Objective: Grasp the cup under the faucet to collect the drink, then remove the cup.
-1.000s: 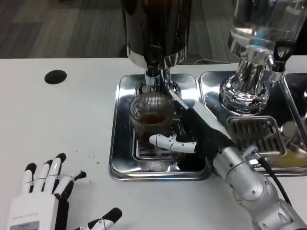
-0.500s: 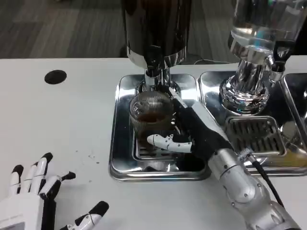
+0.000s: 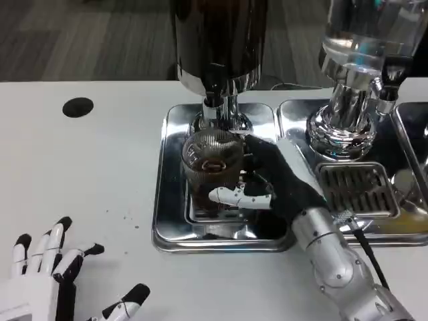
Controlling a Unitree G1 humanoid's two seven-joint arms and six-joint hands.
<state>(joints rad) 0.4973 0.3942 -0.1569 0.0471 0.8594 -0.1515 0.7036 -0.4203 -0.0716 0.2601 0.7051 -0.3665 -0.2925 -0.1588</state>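
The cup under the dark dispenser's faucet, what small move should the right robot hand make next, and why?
Probably draw the cup toward the robot, clear of the faucet. The right robot hand is wrapped around it, dark drink shows inside, and no stream is visible. The cup is on the drip tray; the left robot hand is open on the table.

No readable text, label, brand, number or sign appeared anywhere in the head view.
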